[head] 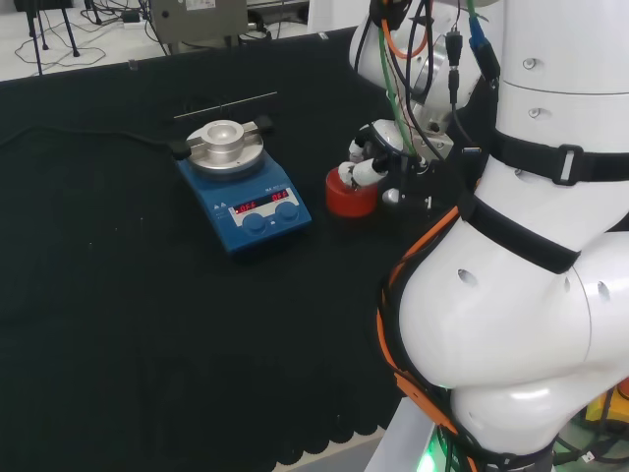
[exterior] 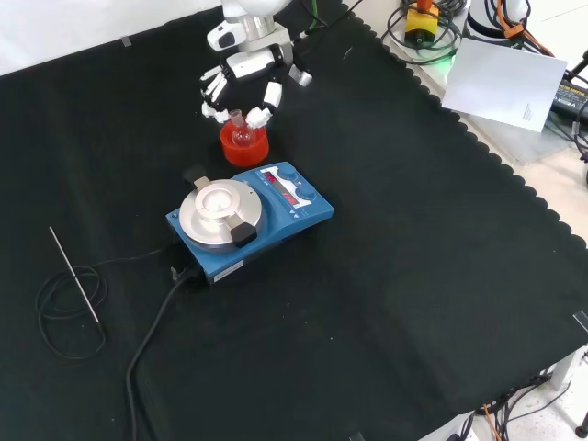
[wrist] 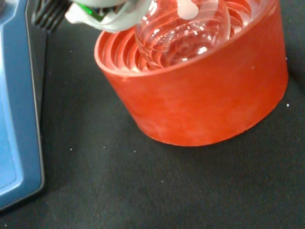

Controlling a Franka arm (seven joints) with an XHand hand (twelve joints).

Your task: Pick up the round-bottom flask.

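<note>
Hand at the flask on its red stand

The white fingertips (exterior: pixel 260 116) of the black and white hand (exterior: pixel 241 73) sit on both sides of the neck of the clear glass round-bottom flask (exterior: pixel 242 136), spread a little; I cannot tell if they touch it. The flask stands upright in the red ribbed ring stand (exterior: pixel 244 147) on the black cloth (exterior: pixel 413 257). Just beside the stand is the blue hot plate with a round silver top (exterior: pixel 248 219). Its black cable (exterior: pixel 147 344) runs away over the cloth.

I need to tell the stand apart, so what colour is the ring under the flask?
Red, with ribbed grooves; the stand shows best in the wrist view.
</note>
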